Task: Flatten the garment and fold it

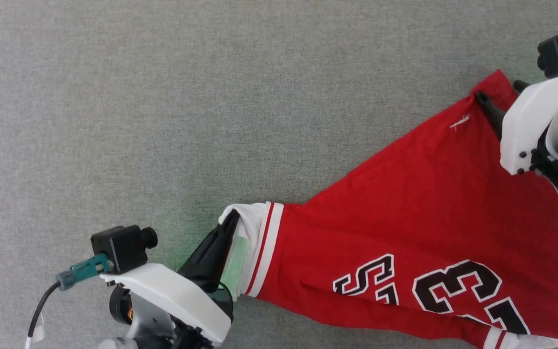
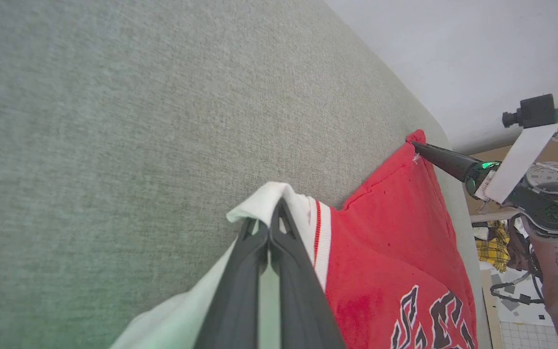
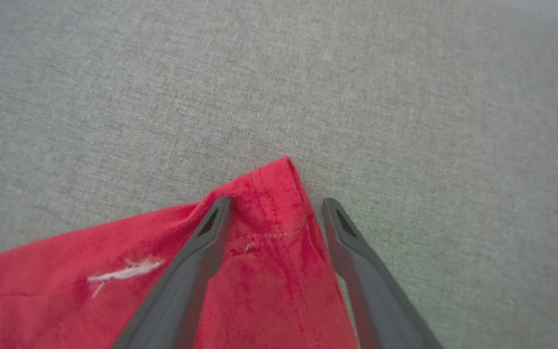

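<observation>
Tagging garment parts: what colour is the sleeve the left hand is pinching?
White sleeve, with red-and-white striped trim; clearest in the left wrist view.

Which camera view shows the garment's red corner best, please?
The right wrist view: the garment's corner lies close up between the right gripper's spread fingers. The head view has it near the edge, beside the right arm; the left wrist view shows it small and distant.

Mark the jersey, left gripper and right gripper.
jersey (image 1: 405,203), head view, plain red body above the numbers.
left gripper (image 2: 267,225), left wrist view, between its fingertips, shut on the jersey's white edge.
right gripper (image 3: 276,203), right wrist view, gap between its open fingertips, straddling the red corner.
</observation>
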### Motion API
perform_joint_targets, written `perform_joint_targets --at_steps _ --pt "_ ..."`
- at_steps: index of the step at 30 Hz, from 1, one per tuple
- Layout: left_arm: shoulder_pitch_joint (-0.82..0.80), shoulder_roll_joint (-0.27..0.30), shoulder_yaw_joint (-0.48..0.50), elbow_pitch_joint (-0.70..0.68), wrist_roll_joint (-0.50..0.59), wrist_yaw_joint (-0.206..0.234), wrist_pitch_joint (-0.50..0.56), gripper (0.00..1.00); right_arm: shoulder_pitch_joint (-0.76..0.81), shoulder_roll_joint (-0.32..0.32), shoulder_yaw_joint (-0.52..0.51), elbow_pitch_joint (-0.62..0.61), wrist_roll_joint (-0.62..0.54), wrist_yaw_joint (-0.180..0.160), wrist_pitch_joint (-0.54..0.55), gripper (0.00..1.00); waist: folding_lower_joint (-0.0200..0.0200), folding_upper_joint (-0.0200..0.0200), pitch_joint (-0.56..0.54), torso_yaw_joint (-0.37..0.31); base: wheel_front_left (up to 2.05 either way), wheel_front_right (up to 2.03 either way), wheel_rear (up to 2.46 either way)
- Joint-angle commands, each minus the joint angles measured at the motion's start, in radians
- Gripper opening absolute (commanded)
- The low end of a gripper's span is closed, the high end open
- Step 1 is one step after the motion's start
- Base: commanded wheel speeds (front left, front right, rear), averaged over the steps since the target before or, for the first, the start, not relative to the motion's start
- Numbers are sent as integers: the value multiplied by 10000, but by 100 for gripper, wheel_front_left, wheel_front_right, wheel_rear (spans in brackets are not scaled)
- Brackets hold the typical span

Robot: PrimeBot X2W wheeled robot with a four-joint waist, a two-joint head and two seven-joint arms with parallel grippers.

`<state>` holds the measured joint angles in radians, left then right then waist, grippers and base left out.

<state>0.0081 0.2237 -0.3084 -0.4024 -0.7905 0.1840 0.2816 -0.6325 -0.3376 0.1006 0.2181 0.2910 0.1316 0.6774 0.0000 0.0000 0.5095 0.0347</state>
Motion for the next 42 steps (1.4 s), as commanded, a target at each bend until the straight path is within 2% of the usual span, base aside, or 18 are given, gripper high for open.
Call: perform_joint_targets --at_steps 1,2,3,4,10,16,21,30,36,42 --pt "-198 0 9 -20 23 -77 7 0 -42 -1 81 174 93 -9 88 98 0 0 63 6 0 0 0" --pt "-210 -1 11 -19 20 -75 6 0 -59 3 96 226 149 -9 167 49 0 0 87 4 0 0 0" --pt "-221 -2 11 -16 16 -74 6 0 -72 5 117 268 205 -9 260 38 0 0 103 3 0 0 0" --pt "-231 -2 10 -9 11 -75 7 0 -85 -1 145 284 257 -9 328 0 0 0 112 3 0 0 0" --pt "-249 -51 69 81 -107 -73 -31 0 -122 -56 62 210 323 -9 446 0 0 0 -45 -21 0 0 0" --pt "-291 -121 307 166 -160 -107 -361 0 -4 135 -359 -227 424 -9 -334 0 0 0 -470 -125 0 0 0" --pt "-805 133 405 166 295 -209 -558 0 165 569 -1101 -915 602 -9 -1044 0 0 0 -900 -316 0 0 0" --pt "-3348 251 1053 807 1121 60 -993 0 -193 1319 -1580 -1897 593 -9 -1838 0 0 0 -2063 -884 0 0 0" --pt "-5492 566 940 1695 1751 -39 -721 0 -931 1567 -1274 -1615 376 -9 -2185 0 0 0 -2805 -1249 0 0 0" --pt "-7429 822 773 3103 2215 -228 -433 0 -1923 1552 -890 -846 86 -9 -2418 0 0 0 -3316 -1403 0 0 0"
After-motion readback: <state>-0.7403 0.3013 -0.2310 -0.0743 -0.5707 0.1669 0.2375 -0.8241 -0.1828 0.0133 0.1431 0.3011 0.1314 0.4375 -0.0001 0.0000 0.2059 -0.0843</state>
